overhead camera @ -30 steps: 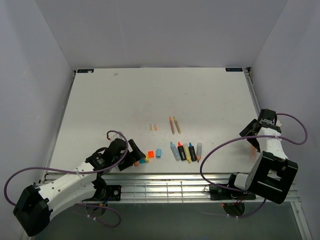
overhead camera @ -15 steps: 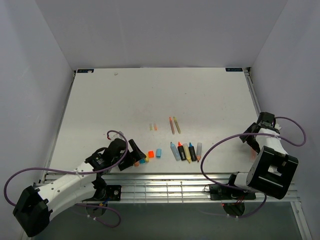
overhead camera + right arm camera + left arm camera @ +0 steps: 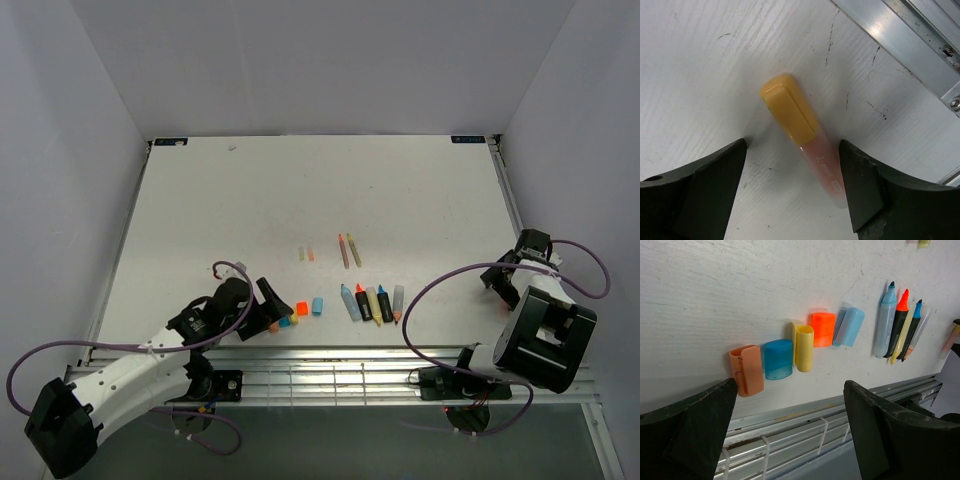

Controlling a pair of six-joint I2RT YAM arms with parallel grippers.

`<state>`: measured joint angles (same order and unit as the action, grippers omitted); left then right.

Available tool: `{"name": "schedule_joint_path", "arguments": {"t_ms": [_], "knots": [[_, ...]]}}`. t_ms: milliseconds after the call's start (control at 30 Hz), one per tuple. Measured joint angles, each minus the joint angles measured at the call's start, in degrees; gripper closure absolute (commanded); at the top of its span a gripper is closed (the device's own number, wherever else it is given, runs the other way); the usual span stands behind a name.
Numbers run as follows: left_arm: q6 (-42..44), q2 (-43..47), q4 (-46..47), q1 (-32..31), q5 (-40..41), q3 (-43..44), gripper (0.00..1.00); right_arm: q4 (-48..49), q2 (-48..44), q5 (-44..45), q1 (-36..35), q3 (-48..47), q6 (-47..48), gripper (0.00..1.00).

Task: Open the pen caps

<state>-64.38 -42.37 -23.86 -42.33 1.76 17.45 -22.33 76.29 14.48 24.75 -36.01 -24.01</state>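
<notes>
Several loose pen caps lie in a row near the table's front edge: pale orange (image 3: 746,369), blue (image 3: 778,359), yellow (image 3: 804,347), bright orange (image 3: 822,329) and light blue (image 3: 850,326). My left gripper (image 3: 790,390) stands open just short of them, holding nothing; from above it (image 3: 268,305) sits left of the orange cap (image 3: 301,309). At the right edge my right gripper (image 3: 792,142) is open and straddles a pinkish pen barrel (image 3: 826,170) that still wears a yellow cap (image 3: 789,109). Neither of its fingers touches the pen.
Several uncapped markers (image 3: 372,303) lie side by side at the front centre, with two thin pens (image 3: 348,249) and two tiny pale caps (image 3: 306,254) behind them. A metal rail (image 3: 910,45) borders the table close to the right gripper.
The right arm has drawn in toward the near right edge and come down over the capped pen, its fingers slightly narrower. The left arm has barely shifted.
</notes>
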Motion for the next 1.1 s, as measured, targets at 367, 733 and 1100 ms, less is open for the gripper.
{"name": "schedule_joint_path", "arguments": {"t_ms": [367, 733, 1100], "knots": [[-1.18, 3.45, 1.66, 0.00, -0.74, -2.08, 0.02, 2.89, 4.07, 0.79, -0.90, -1.70, -0.66, 0.56], [-0.79, 3.06, 2.01, 0.00, -0.90, -2.08, 0.02, 7.93, 5.20, 3.06, -10.60, -2.08, -1.27, 0.92], [4.96, 1.31, 0.83, 0.00, -0.07, 8.66, 0.06, -2.19, -3.85, -5.14, -29.03, -6.25, 0.61, 0.92]]}}
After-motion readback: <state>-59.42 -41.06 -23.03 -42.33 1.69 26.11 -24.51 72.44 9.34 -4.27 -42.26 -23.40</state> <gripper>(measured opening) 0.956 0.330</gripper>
